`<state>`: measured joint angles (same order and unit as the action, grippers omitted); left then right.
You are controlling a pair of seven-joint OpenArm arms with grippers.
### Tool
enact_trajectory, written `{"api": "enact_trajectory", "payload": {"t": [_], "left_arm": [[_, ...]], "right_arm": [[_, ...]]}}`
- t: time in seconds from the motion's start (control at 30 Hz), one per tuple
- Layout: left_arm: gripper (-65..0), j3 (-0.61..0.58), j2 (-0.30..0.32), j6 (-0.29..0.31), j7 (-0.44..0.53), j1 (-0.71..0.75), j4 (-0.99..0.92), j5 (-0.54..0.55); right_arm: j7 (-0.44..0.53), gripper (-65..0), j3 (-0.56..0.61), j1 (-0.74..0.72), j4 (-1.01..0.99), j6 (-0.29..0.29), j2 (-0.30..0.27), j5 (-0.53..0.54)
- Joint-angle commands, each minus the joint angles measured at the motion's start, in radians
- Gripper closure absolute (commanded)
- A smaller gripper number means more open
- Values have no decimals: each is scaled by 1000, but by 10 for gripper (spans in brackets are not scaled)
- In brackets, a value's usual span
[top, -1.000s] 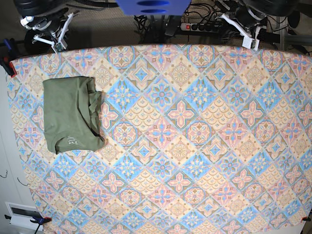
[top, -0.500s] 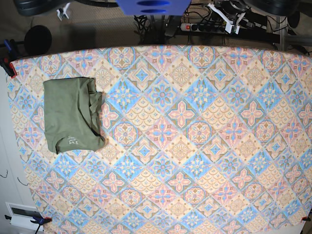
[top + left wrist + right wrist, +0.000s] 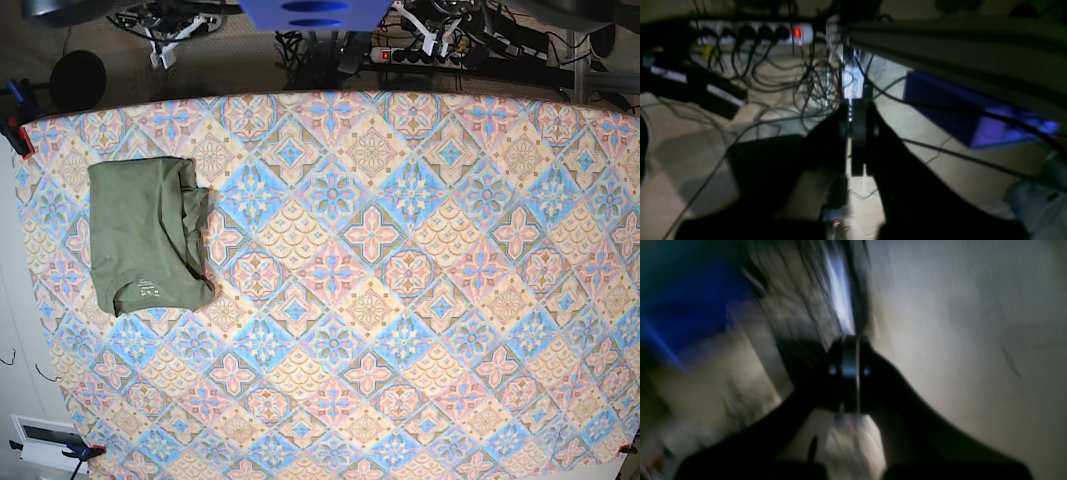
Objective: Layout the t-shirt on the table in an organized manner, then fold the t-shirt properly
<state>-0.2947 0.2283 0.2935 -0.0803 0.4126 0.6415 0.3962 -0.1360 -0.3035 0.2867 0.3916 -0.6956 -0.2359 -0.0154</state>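
Note:
The olive-green t-shirt [image 3: 148,235] lies folded into a compact rectangle near the left side of the table [image 3: 400,300], with a small pale label near its lower edge. Neither gripper touches it. Both arms are drawn back beyond the table's far edge. My right gripper [image 3: 162,47] shows at the top left of the base view, and in its blurred wrist view [image 3: 853,340] the jaws are shut and hold nothing. My left gripper [image 3: 428,34] sits at the top, right of centre, and its own wrist view [image 3: 850,106] shows it shut and empty over the floor and cables.
A power strip [image 3: 412,55] with tangled cables lies on the floor behind the table, also in the left wrist view [image 3: 750,33]. A blue block [image 3: 315,12] hangs at top centre. A red clamp [image 3: 18,135] grips the left edge. A white box [image 3: 45,440] sits at the lower left.
Both arms have pulled back from the table's far corners and swung inward toward the top centre. The folded t-shirt has not moved.

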Motion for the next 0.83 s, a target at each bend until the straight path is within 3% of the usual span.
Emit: {"api": "enact_trajectory", "payload": {"t": [0.0, 0.13, 0.27, 0.5, 0.67, 0.8], "left_arm": [[0, -19, -8, 9, 44, -24, -42, 2], [0, -80, -66, 9, 136, -120, -225, -3], [0, -113, -102, 9, 147, -174, -289, -3], [0, -113, -139, 9, 147, -209, -294, -4], [0, -113, -157, 9, 147, -245, -295, -4], [0, -107, -174, 9, 146, -254, -295, 4]], "right_arm": [[5, -11, -3, 18, -46, -3, -20, -18], [72, -11, -3, -34, -136, -3, -20, -18], [94, -11, -3, -53, -155, -3, -18, -18], [94, -11, -3, -54, -155, 241, -18, -18], [86, -11, -3, -96, -155, 313, 33, -16], [86, -11, -4, -102, -155, 336, 89, -16]]}}
